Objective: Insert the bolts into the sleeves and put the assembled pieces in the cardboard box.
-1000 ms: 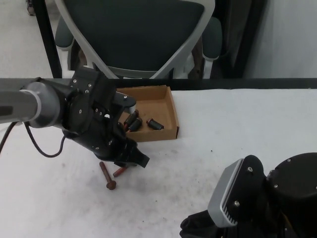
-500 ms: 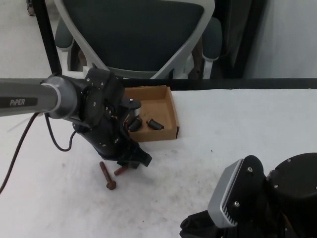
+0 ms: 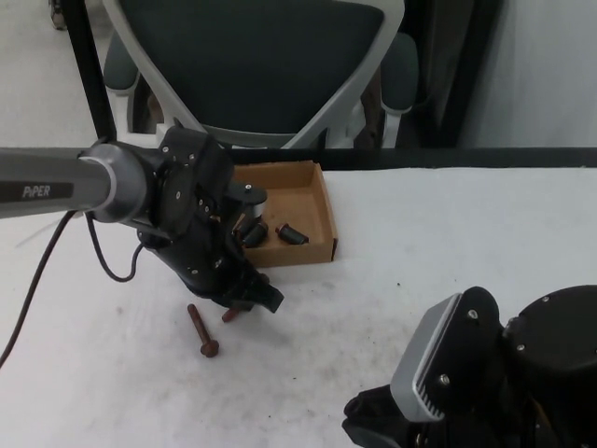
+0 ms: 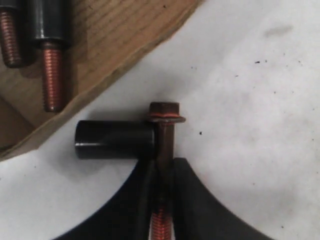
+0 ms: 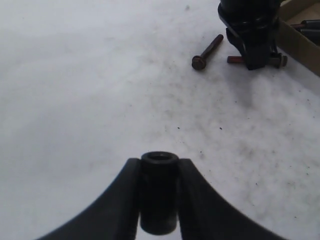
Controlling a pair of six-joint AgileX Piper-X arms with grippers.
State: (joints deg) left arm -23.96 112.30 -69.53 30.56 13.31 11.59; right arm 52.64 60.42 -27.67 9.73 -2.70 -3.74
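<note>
In the high view, the left gripper [image 3: 250, 295] is down at the white bench [image 3: 438, 243], just in front of the cardboard box [image 3: 328, 219]. A loose bolt [image 3: 200, 331] lies on the bench near it, on the side away from the box. Several assembled pieces [image 3: 291, 233] lie inside the box. The right arm [image 3: 508, 373] sits low at the near edge, well apart from the box. In the left wrist view, the left gripper's jaws are closed narrowly on the threaded shaft of a held bolt [image 4: 165, 112]. Its flanged head sticks out past the fingertips. A black sleeve [image 4: 112, 140] lies on its side on the bench with one end touching the bolt just under the head. It rests just outside the box's edge. In the right wrist view, the right gripper [image 5: 159, 165] clamps a second sleeve [image 5: 159, 200] between its fingers, the open bore facing outward, above bare bench. The left gripper, the loose bolt and the box are farther off.
</note>
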